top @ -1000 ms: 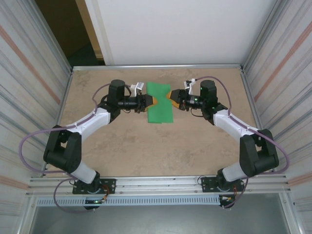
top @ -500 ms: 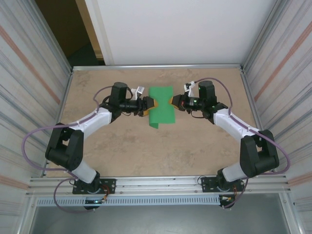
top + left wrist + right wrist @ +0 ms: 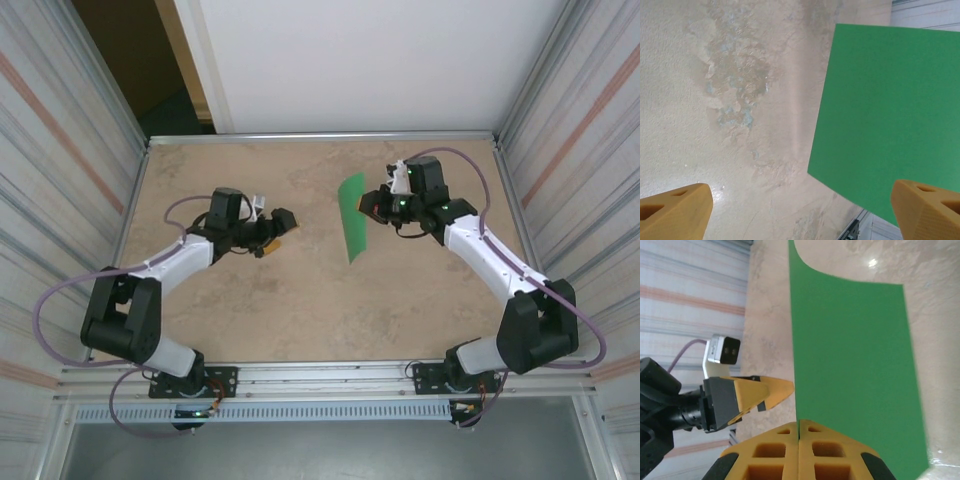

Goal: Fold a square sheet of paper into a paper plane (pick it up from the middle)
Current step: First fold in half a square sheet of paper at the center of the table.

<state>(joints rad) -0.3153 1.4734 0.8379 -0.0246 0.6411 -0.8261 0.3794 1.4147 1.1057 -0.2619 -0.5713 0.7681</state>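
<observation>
I am pinching one edge of the square sheet of paper (image 3: 351, 215) with my right gripper (image 3: 368, 205) shut tight, holding it up over the table (image 3: 250, 300), while my left gripper (image 3: 283, 222) is waiting nearby, wide open and empty, maybe to grab it next.

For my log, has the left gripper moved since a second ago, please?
Yes: the left gripper drew back leftward from the green paper, toward the table's left rail.
</observation>
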